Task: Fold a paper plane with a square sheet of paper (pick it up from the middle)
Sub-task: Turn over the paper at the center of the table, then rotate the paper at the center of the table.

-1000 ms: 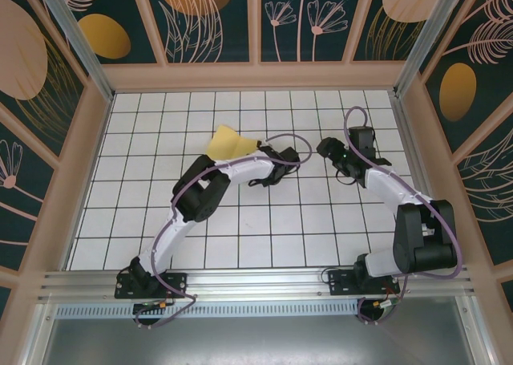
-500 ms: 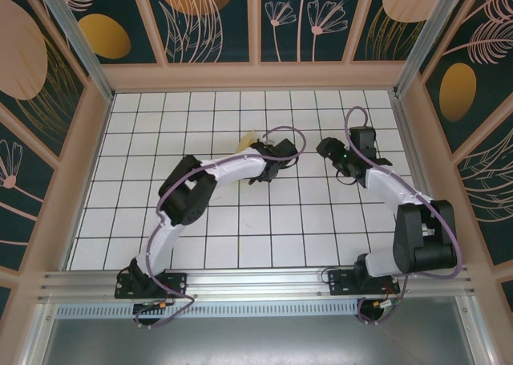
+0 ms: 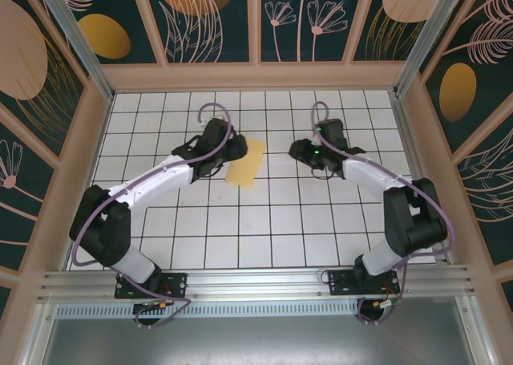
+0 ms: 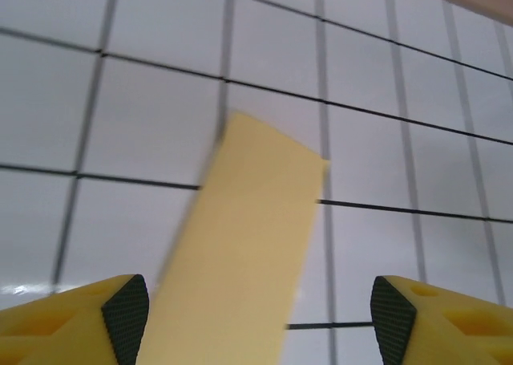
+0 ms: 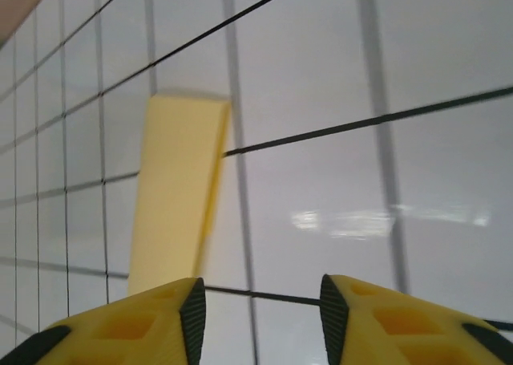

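The square sheet of paper [image 3: 246,163] lies on the white grid table as a folded, narrow yellow rectangle about one tile wide. My left gripper [image 3: 236,152] is at its left edge, jaws wide open. In the left wrist view the paper [image 4: 256,229] runs up from between the fingertips [image 4: 124,309], nearer the left one, and neither pad presses on it. My right gripper [image 3: 298,152] hovers about one tile to the right of the sheet. Its jaws [image 5: 260,313] stand partly open over bare tile, with the paper [image 5: 176,196] ahead and to the left.
The white gridded table [image 3: 264,229] is ringed by a wooden frame [image 3: 256,78] and patterned walls. Both arms reach in from the near edge and curve toward the middle. Purple cables loop over each wrist.
My left arm swung out to the left and its jaws opened, letting the paper down flat. My right gripper moved left toward the sheet and its jaws narrowed.
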You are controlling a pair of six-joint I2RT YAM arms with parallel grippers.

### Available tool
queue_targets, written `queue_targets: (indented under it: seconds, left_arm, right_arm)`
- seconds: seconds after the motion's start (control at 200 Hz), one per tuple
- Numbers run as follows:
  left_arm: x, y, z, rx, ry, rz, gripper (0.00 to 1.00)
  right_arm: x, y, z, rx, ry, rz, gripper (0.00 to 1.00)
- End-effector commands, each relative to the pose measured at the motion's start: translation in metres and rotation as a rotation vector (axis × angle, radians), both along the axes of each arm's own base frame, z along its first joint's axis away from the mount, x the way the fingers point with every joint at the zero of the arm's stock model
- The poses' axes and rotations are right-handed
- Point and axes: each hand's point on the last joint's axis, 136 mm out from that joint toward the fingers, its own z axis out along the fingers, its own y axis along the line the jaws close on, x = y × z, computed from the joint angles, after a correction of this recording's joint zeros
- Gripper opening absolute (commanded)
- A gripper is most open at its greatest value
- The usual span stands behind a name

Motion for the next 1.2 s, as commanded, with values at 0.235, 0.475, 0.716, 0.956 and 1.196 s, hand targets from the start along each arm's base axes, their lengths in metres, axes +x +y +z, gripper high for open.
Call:
queue_targets:
  seconds: [0.235, 0.475, 0.716, 0.956, 1.196]
  left_arm:
    - [-0.023, 0.055, -0.051, -0.167, 0.102, 0.163, 0.66]
    - [-0.033, 0.062, -0.067, -0.19, 0.133, 0.173, 0.47]
    - [-0.035, 0.054, -0.071, -0.21, 0.151, 0.125, 0.38]
    - [-0.034, 0.027, -0.063, -0.297, 0.145, -0.002, 0.3]
    - [-0.04, -0.015, -0.06, -0.459, 0.161, -0.146, 0.14]
  right_arm:
    - [-0.01, 0.145, -0.034, -0.001, 0.066, 0.346, 0.28]
    - [-0.005, 0.19, -0.068, -0.027, 0.137, 0.444, 0.27]
    - [-0.021, 0.187, -0.095, -0.091, 0.199, 0.545, 0.26]
    - [-0.046, 0.151, -0.096, -0.166, 0.186, 0.675, 0.26]
    - [-0.034, 0.145, -0.034, 0.043, 0.092, 0.527, 0.26]
